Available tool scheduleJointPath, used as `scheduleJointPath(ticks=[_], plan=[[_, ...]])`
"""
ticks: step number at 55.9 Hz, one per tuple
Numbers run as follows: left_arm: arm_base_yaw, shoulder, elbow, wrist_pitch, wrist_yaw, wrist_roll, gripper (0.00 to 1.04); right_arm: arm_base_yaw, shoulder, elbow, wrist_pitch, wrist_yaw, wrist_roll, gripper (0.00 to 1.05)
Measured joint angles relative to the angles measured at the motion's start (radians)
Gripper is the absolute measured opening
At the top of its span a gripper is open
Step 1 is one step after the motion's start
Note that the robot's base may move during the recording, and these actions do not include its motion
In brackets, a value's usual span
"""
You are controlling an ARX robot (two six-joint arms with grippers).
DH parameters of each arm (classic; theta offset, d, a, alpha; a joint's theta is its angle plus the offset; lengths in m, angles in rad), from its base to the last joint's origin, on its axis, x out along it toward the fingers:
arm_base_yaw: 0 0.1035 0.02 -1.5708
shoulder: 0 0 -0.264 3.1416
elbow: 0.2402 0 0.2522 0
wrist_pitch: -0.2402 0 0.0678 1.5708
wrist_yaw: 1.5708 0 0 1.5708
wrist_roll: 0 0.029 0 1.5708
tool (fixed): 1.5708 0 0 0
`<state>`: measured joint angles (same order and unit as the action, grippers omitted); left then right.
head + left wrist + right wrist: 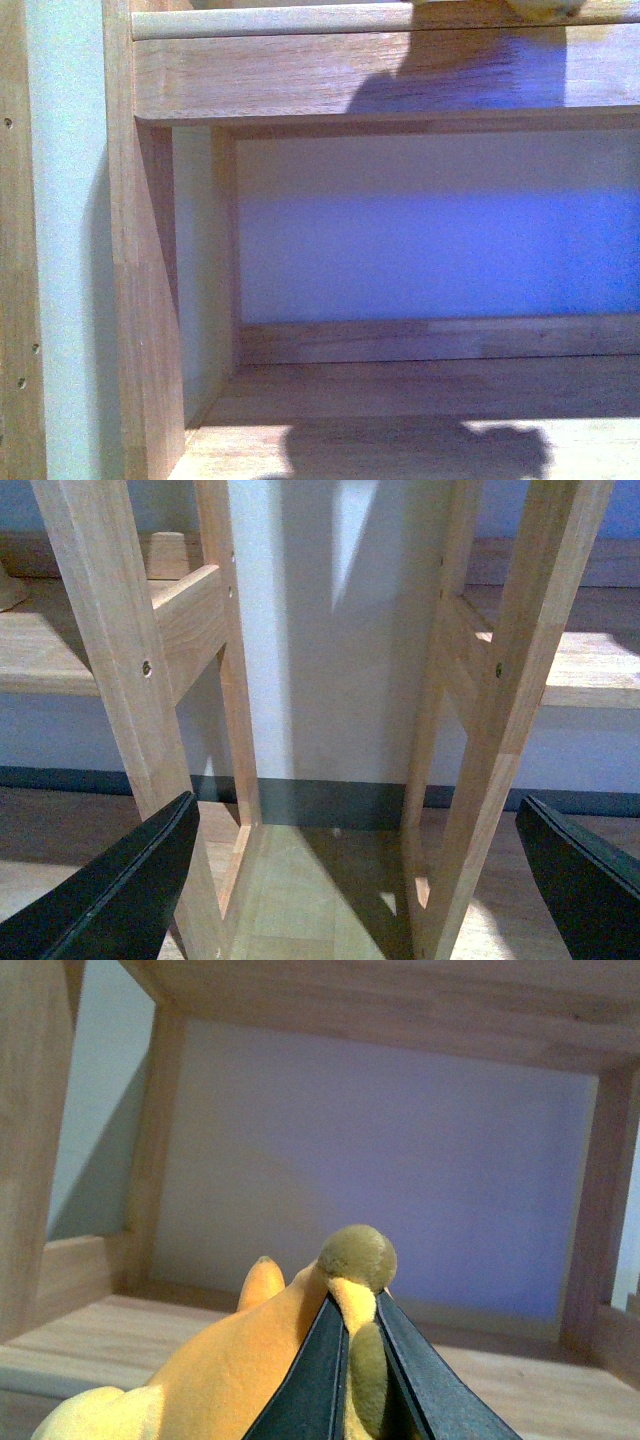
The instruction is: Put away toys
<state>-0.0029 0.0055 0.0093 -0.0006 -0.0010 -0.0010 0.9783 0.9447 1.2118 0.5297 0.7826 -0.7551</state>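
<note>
Item one, the largest: a shelf unit (300,80) of pale, unpainted wood with visible grain, square-cut boards and a rounded front rail. In the front view we count one open compartment, bounded by a thick post (140,300) on the left, a low back lip and a flat bottom board (400,400); its whole width is free. Behind it we note a plain, smooth wall (430,250), bluish in shade.

Item two: two slanting pairs of legs (110,630) in the left wrist view, same wood, joined by short cross rails with small screw heads. Between the pairs we see a wide clear gap down to a light wooden floor (300,890) and a dark skirting strip (600,802).

Item three: the left gripper (355,800), matte black, its jaws spread wide with nothing between them, facing that gap.

Item four: the right gripper (358,1305), black flat fingers (320,1370) pressed nearly together and pinching the toy (230,1360). We record the toy as soft, short-piled, orange-yellow and rounded, held just above the front edge of a shelf board (120,1340), with the open compartment beyond it.

Item five: on the toy, a round olive-brown knob (358,1255) above the fingertips and a small pointed ear (262,1280) beside it
</note>
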Motion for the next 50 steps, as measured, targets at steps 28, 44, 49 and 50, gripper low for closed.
scheduleJointPath(ticks=[28, 44, 49, 50], plan=[[0.000, 0.000, 0.000, 0.000, 0.000, 0.000, 0.98, -0.043, 0.060, 0.139, -0.076, -0.109, -0.036, 0.06], [0.000, 0.000, 0.000, 0.000, 0.000, 0.000, 0.98, -0.360, 0.106, 0.214, -0.225, -0.359, 0.177, 0.06], [0.000, 0.000, 0.000, 0.000, 0.000, 0.000, 0.98, -0.455, 0.140, 0.243, -0.249, -0.439, 0.253, 0.06], [0.000, 0.000, 0.000, 0.000, 0.000, 0.000, 0.98, -0.472, 0.148, 0.251, -0.254, -0.449, 0.270, 0.06]])
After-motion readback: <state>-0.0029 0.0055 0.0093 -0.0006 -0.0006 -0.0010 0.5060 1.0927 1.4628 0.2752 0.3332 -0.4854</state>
